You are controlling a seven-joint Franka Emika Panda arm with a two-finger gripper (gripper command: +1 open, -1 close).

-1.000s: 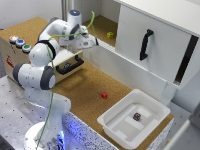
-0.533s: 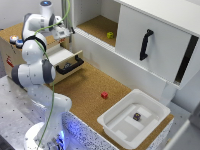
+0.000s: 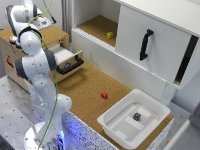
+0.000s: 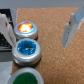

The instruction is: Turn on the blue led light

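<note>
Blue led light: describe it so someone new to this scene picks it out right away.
In the wrist view, three round push-buttons sit in a row on the cork surface. The blue led light is the middle one, between the orange-lit button and the green button. Only it has a blue cap in a silvery ring.

In the exterior view the white arm's gripper [image 3: 44, 21], at the upper left, is blurred; whether it is open cannot be told, and the round button lights beneath it are partly hidden. The small dark object [image 3: 136, 116] in the white plastic bin [image 3: 113, 125] is too small to identify. In the wrist view the green-capped round button [image 4: 26, 77] is cut off by the picture's edge, and both pale fingers [image 4: 72, 27] are blurred and cropped.
</note>
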